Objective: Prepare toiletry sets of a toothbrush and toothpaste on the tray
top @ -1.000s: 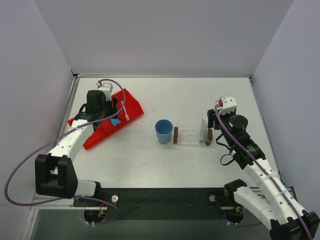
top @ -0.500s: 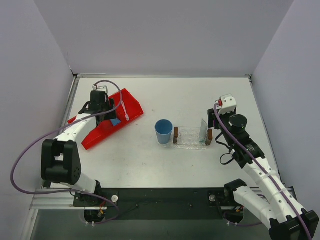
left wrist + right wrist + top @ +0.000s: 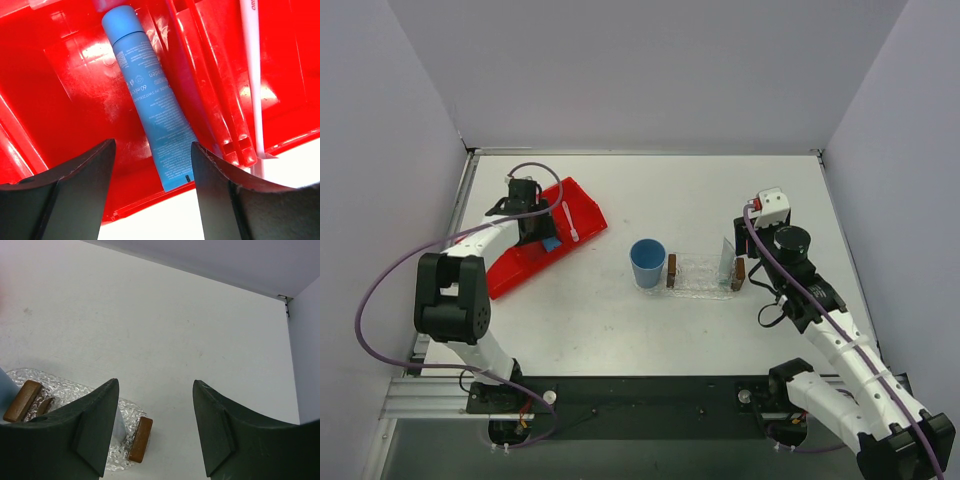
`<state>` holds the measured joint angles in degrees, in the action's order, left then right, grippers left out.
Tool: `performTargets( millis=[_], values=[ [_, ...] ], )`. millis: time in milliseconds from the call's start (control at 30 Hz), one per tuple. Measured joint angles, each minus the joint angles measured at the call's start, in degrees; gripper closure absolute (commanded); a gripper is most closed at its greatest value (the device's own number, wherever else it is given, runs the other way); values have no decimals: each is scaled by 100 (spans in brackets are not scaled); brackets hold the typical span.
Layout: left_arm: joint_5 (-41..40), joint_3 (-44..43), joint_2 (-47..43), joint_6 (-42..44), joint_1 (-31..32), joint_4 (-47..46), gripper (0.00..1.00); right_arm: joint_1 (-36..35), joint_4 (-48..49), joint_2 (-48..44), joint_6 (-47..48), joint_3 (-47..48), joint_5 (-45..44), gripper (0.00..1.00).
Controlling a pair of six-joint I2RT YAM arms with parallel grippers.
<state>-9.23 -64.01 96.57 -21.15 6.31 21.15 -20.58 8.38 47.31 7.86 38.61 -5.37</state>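
A white table [image 3: 650, 190] between pale grey walls carries the red bin [image 3: 520, 262] at 9 o'clock and the tray [image 3: 703, 273] toward 3 o'clock, with a blue cup [image 3: 647, 262] just beside it.

The blue toothpaste [image 3: 150, 110] lies slantwise against a rib in the bin. A skewed closure might pinch the rib, or the slick tube could squirt free (the toothbrush [image 3: 252, 75] lies near, at its 3 o'clock).

The left gripper [image 3: 152, 150] points down into the bin, fingers wide astride the tube and apart from it. The right gripper [image 3: 155, 385] hovers at the tray's 3 o'clock, parted and empty, near the pale toothpaste [image 3: 725, 260] propped there.
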Motion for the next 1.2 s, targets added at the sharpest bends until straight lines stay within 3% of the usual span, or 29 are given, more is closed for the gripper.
performTargets(
  millis=[633, 1067, 1200],
  values=[
    [-280, -74, 304, -643, 4, 7, 29, 68, -2, 48, 22, 0, -24, 44],
    [-278, 4, 426, -828, 4, -345, 43, 111, -2, 87, 20, 0, -20, 44],
    [-234, 24, 461, -848, 4, -446, 53, 144, -2, 96, 20, 0, 11, 44]
  ],
)
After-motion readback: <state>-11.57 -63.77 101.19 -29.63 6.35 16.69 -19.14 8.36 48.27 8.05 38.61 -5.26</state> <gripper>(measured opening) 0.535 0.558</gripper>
